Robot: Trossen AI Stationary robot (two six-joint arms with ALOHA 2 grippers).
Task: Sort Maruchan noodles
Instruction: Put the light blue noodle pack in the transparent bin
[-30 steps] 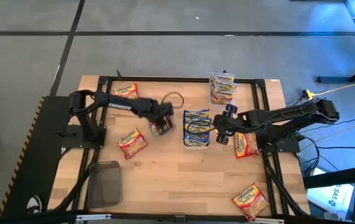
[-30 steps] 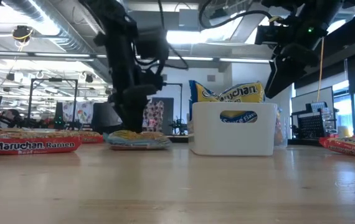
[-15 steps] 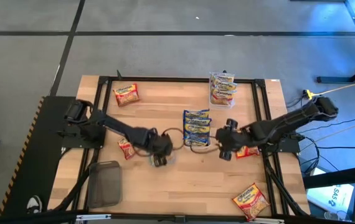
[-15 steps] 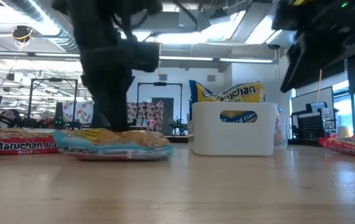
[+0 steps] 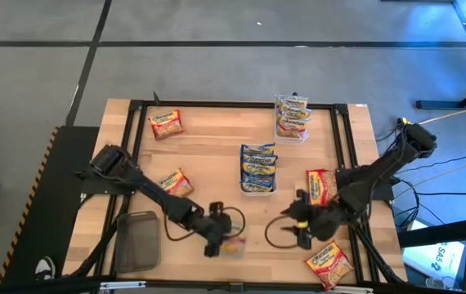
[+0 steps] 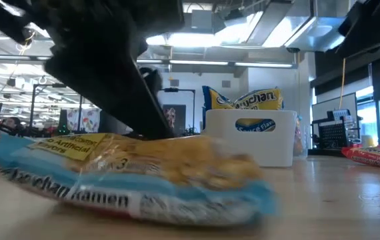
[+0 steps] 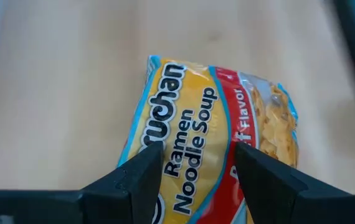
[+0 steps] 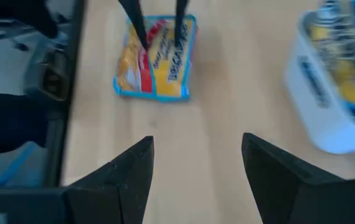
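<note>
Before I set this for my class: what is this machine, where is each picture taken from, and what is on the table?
Two dark robot arms work at a wooden table. One picture looks straight down, one sits level with the tabletop, and each wrist carries a camera. The left gripper straddles a blue-edged ramen packet near the table's front edge; whether it is gripping it is unclear. The right gripper hangs open and empty nearby. Other packets lie scattered, and a white tray holds several.
</note>
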